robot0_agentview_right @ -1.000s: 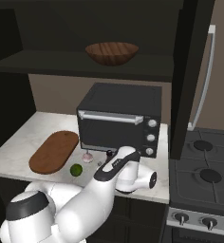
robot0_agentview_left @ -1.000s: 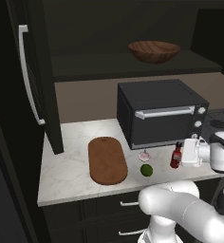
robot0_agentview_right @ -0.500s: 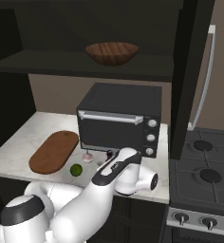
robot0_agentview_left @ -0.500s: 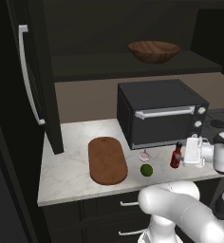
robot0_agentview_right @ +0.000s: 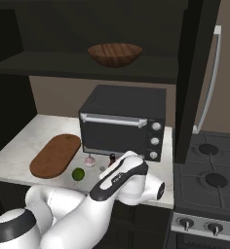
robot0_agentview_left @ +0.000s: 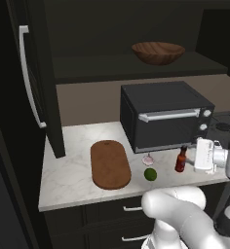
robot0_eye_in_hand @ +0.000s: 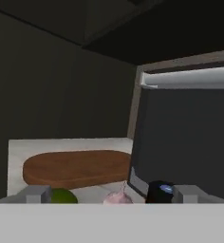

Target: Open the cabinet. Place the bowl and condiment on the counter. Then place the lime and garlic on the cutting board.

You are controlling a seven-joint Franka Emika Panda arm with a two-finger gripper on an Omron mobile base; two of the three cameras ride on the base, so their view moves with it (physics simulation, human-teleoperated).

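The cabinet door (robot0_agentview_left: 36, 97) stands swung open at the left. The brown bowl (robot0_agentview_left: 158, 52) (robot0_agentview_right: 115, 53) rests on the cabinet shelf. On the counter (robot0_agentview_left: 68, 165) lie the cutting board (robot0_agentview_left: 109, 164) (robot0_agentview_right: 55, 154) (robot0_eye_in_hand: 76, 167), the lime (robot0_agentview_left: 150, 174) (robot0_agentview_right: 78, 173) (robot0_eye_in_hand: 61, 195) and the garlic (robot0_agentview_left: 148, 159) (robot0_agentview_right: 89, 161) (robot0_eye_in_hand: 116, 197). The red condiment (robot0_agentview_left: 181, 159) (robot0_eye_in_hand: 160, 191) stands upright in front of the oven. My gripper (robot0_agentview_left: 199, 155) (robot0_eye_in_hand: 113, 194) is open just right of the bottle, level with it, holding nothing.
A black toaster oven (robot0_agentview_left: 163, 116) (robot0_agentview_right: 122, 121) sits at the back of the counter, close behind the bottle and garlic. The right cabinet door (robot0_agentview_right: 197, 73) hangs open above a gas stove (robot0_agentview_right: 209, 180). Drawers sit below the counter edge.
My hand has edged slightly to the right, away from the condiment, with the jaws still wide. The bottle, lime, garlic and bowl have not moved.
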